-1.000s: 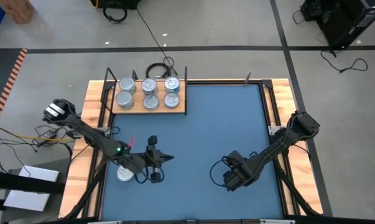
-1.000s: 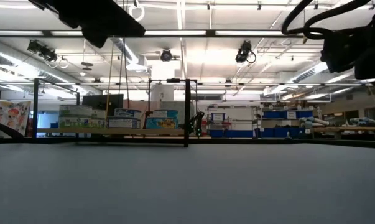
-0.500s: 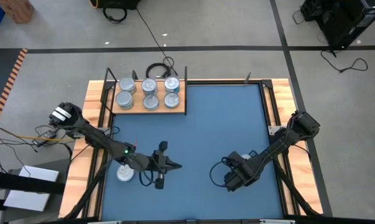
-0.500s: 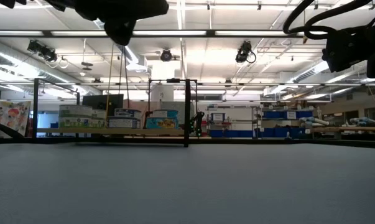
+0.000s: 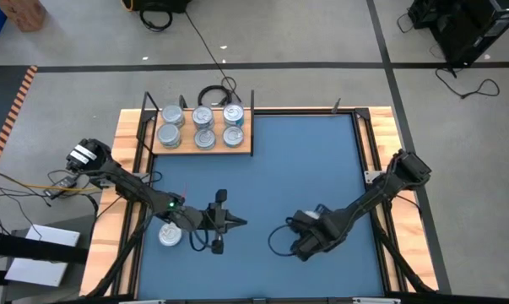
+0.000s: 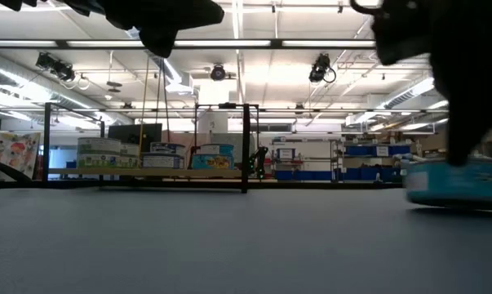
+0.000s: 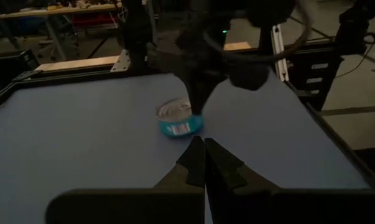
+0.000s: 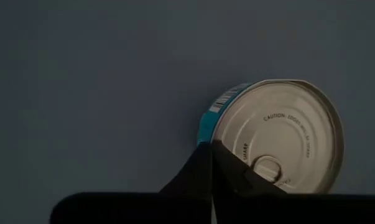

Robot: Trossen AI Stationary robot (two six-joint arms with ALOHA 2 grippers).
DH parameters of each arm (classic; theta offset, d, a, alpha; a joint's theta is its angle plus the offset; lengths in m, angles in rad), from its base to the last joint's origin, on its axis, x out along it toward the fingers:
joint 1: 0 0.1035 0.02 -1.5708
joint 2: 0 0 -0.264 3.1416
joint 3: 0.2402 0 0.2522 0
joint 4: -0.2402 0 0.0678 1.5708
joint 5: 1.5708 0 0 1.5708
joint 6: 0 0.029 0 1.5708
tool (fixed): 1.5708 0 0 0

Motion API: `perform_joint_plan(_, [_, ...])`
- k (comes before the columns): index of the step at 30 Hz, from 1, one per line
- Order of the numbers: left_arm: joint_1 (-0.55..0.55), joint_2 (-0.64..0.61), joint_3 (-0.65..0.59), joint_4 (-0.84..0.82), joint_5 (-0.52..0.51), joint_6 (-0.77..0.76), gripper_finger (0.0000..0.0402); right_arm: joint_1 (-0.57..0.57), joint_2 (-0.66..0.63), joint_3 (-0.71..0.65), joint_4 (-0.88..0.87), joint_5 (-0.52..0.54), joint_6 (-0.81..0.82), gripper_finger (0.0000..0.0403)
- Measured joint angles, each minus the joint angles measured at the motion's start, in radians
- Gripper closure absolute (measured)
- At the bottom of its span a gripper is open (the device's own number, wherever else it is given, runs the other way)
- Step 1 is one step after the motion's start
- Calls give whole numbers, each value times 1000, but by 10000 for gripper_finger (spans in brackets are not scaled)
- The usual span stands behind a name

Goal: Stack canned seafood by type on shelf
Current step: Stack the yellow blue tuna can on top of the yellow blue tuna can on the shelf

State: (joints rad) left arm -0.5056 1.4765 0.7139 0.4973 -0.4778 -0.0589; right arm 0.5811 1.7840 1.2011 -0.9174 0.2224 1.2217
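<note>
High view: six tins (image 5: 202, 127) on the shelf (image 5: 202, 150), upper left of frame, two rows of three. One more tin (image 5: 169, 236) lying loose at lower left on the blue mat (image 5: 305, 160), just beside the left arm. Left gripper (image 5: 237, 224) at lower centre-left, pointing toward frame right, fingers together, nothing between them. Right gripper (image 5: 295, 245) at lower centre-right, low over the mat; tin beneath it hidden from this angle.

Right wrist view: teal-labelled tin (image 8: 271, 137) with pull-tab lid at centre-right of frame, on the mat; right fingers pressed together, tips at the tin's edge, not clamped around it.

Left wrist view: same teal-labelled tin at frame centre, right gripper standing over it; left fingers (image 7: 193, 163) closed at bottom centre, well apart from the tin.

Low view: teal-labelled tin at right edge, on the mat, under the dark bulk of the right arm; shelf uprights and stacked tins far off at centre-left.
</note>
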Motion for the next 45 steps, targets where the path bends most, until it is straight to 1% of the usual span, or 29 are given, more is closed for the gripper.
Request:
perform_joint_plan(4, [-4, 0, 0, 9, -1, 0, 400, -41, 0, 2, 190, 35, -136, 402])
perform_joint_plan(6, [-16, -7, 0, 0, -20, 3, 400, -67, 0, 2, 283, 47, -211, 402])
perform_joint_plan(10, [-47, -39, 0, -20, -76, 27, 400, -121, 0, 2, 462, 46, -348, 402])
perform_joint_plan(13, [-66, -67, 0, -52, -91, 33, 399, -163, 0, 3, 547, 27, -416, 402])
perform_joint_plan(15, [-73, -73, 0, -88, -99, 28, 399, -192, 0, 3, 569, 15, -434, 402])
perform_joint_plan(20, [-86, -73, 0, -118, -102, 3, 399, -258, -2, -10, 560, 0, -436, 402])
perform_joint_plan(24, [-86, -73, 0, -110, -103, -2, 399, -288, -2, -19, 597, -78, -439, 402])
perform_joint_plan(30, [-92, -83, 0, -107, -99, -1, 399, -301, -2, -19, 710, -182, -466, 402])
perform_joint_plan(38, [-88, -82, 0, -156, -97, -2, 398, -344, -3, -19, 684, -199, -493, 402])
perform_joint_plan(45, [-88, -82, 0, -179, -97, -4, 398, -387, -3, -19, 669, -295, -516, 402])
